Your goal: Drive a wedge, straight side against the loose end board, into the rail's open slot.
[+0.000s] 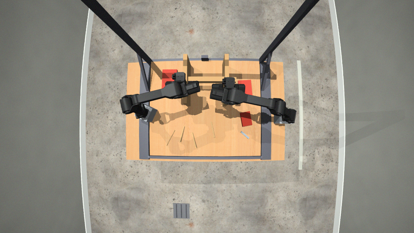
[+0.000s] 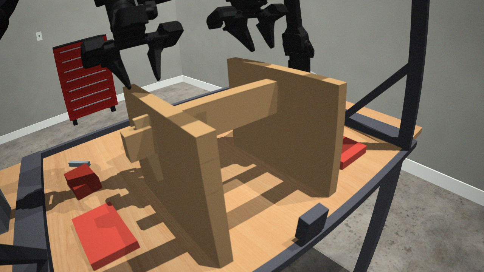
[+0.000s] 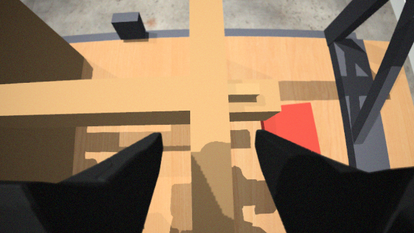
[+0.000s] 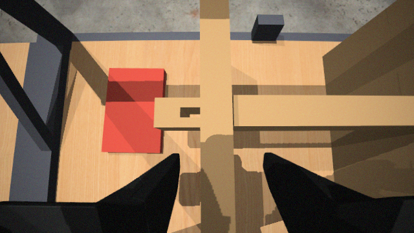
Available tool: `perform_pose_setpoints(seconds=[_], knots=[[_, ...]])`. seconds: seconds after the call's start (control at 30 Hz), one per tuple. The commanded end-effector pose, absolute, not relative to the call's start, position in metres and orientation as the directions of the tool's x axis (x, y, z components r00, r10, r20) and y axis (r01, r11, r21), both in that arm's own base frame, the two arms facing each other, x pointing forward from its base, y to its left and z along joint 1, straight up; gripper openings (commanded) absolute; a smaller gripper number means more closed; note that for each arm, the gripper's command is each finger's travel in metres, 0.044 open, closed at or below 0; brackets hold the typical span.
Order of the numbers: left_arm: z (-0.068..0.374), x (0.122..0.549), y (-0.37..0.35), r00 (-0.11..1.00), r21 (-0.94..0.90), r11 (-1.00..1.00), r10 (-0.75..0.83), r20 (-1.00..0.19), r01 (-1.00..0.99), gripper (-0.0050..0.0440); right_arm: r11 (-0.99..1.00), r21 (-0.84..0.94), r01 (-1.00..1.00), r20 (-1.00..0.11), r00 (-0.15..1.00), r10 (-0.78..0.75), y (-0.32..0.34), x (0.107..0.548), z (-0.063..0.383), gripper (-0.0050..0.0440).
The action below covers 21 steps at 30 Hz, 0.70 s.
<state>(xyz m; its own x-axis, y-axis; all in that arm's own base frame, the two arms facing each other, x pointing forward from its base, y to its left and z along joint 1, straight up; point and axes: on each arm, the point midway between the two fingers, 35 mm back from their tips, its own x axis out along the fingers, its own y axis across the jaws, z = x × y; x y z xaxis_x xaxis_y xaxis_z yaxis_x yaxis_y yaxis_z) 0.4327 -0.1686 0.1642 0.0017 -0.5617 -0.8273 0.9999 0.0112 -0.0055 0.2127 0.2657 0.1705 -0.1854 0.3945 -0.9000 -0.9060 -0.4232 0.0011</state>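
Note:
The rail (image 1: 206,78) (image 2: 240,99) (image 3: 97,95) (image 4: 307,110) joins two upright end boards. The wedged board (image 1: 226,59) (image 2: 182,189) (image 3: 208,65) has a wedge (image 2: 141,121) standing in its tenon. The loose board (image 1: 185,59) (image 2: 287,135) (image 4: 216,65) has an open slot (image 4: 189,112) outside it and a thin dark line at the rail shoulder. Several loose wedges lie on the table, including one wedge (image 1: 182,133). My left gripper (image 2: 144,84) (image 3: 209,138) is open and empty over the wedged board. My right gripper (image 2: 262,49) (image 4: 221,160) is open and empty over the loose board.
A red slab (image 2: 104,233) (image 3: 297,126) lies outside the wedged board; another red slab (image 2: 351,152) (image 4: 129,129) lies outside the loose board. A dark red block (image 1: 245,119) (image 2: 82,182) and a blue-grey bar (image 1: 244,135) (image 2: 79,163) lie on the table. A dark block (image 2: 311,223) stands at the edge.

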Motion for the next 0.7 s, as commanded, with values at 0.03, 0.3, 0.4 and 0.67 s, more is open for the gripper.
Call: perform_pose_setpoints(seconds=[0.03,0.3,0.4,0.67], knots=[[0.181,0.43,-0.17,0.044,0.045,0.011,-0.575,-0.817,0.999,0.0249,-0.421,-0.038,-0.906,-0.893,-0.159,0.422,0.266,0.213,0.183,0.0249],[0.171,0.429,-0.171,0.043,0.046,0.009,-0.575,-0.817,0.999,0.0249,-0.421,-0.038,-0.906,-0.893,-0.159,0.422,0.266,0.213,0.183,0.0249],[0.167,0.43,-0.171,0.043,0.046,0.01,-0.576,-0.816,0.999,0.0249,-0.421,-0.038,-0.906,-0.893,-0.159,0.422,0.266,0.213,0.183,0.0249],[0.161,0.43,-0.172,0.043,0.047,0.009,-0.576,-0.816,0.999,0.0249,-0.421,-0.038,-0.906,-0.893,-0.159,0.422,0.266,0.213,0.183,0.0249]])
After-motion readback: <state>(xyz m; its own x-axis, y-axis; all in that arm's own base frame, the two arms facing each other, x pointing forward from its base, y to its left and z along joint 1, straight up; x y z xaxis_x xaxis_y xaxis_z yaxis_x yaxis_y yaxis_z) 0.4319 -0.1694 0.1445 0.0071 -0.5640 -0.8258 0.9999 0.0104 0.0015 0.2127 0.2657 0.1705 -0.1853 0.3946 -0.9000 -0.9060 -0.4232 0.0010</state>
